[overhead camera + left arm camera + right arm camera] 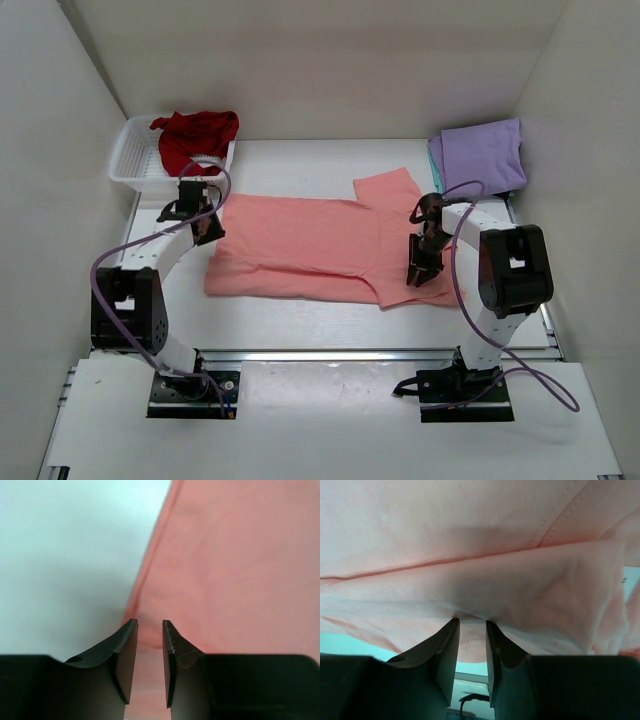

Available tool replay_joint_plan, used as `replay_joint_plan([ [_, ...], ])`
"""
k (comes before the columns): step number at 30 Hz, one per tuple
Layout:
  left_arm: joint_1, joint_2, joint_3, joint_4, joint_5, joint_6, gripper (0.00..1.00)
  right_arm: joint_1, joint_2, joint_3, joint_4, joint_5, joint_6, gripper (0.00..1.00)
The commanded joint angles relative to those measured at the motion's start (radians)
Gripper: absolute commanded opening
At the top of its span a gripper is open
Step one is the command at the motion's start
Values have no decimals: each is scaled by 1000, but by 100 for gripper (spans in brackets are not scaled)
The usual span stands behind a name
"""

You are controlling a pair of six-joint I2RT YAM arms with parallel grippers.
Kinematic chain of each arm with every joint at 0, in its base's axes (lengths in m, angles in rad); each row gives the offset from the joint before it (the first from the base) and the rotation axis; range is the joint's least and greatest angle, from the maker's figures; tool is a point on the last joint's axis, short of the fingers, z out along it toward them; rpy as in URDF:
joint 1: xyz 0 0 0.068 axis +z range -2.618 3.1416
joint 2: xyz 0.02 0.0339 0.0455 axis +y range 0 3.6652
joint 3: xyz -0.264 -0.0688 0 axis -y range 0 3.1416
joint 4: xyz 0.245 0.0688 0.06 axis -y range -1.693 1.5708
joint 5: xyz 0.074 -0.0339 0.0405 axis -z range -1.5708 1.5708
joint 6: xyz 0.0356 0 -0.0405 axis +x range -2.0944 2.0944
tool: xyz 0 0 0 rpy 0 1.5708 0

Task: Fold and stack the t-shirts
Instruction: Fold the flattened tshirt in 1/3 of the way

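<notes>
A salmon-pink t-shirt [300, 245] lies spread flat mid-table, with one sleeve at the far right and one at the near right. My left gripper [207, 225] is at the shirt's left edge; the left wrist view shows its jaws [150, 630] part open above the pink cloth [230, 565]. My right gripper [420, 278] is at the near-right sleeve; the right wrist view shows its jaws [471, 625] slightly open over the pink cloth [470, 545], which lies on the table. A dark red t-shirt [195, 135] lies in the basket. A lavender t-shirt [485, 155] lies folded at the far right on a teal one [436, 155].
The white lattice basket [135, 160] stands at the far left corner. White walls enclose the table on three sides. Purple cables loop off both arms.
</notes>
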Motion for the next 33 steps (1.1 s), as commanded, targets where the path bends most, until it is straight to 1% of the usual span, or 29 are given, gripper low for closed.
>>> replay_joint_plan([
  [1,-42,-103,122,37,23,-38,37,14,-57,43,4,75,-14,25],
  [3,-64,-132,133,29,58,-84,35,21,-70,41,10,92,-7,26],
  [4,-70,-135,113,26,69,-94,34,15,-95,44,26,92,-5,27],
  [6,-104,-175,59,40,86,-127,34,15,-110,38,40,100,12,29],
  [7,-115,-199,6,55,101,-141,34,12,-127,26,51,89,19,31],
  [10,-135,-229,-114,57,121,-181,32,9,-144,12,69,84,19,32],
  [11,-160,-244,-151,63,121,-190,32,11,-147,6,70,83,21,32],
  [13,-191,-250,-195,83,95,-184,33,17,-147,-9,79,86,33,32],
  [15,-217,-220,-219,100,78,-186,32,35,-144,-25,96,95,35,32],
  [16,-228,-192,-226,109,69,-190,33,40,-141,-35,102,103,50,32],
  [18,-248,-151,-213,109,49,-183,33,60,-124,-64,123,123,64,33],
  [20,-283,-83,-182,51,26,-158,34,73,-118,-64,129,132,72,33],
  [22,-300,-55,-151,-9,12,-146,34,98,-87,-75,119,143,72,33],
  [26,-279,-83,-217,-64,37,-147,33,130,-95,-126,120,136,87,33],
  [27,-264,-107,-240,-76,41,-140,31,133,-100,-138,128,133,91,33],
  [33,-247,-264,-370,-158,63,-144,32,175,-112,-201,122,115,113,33],
])
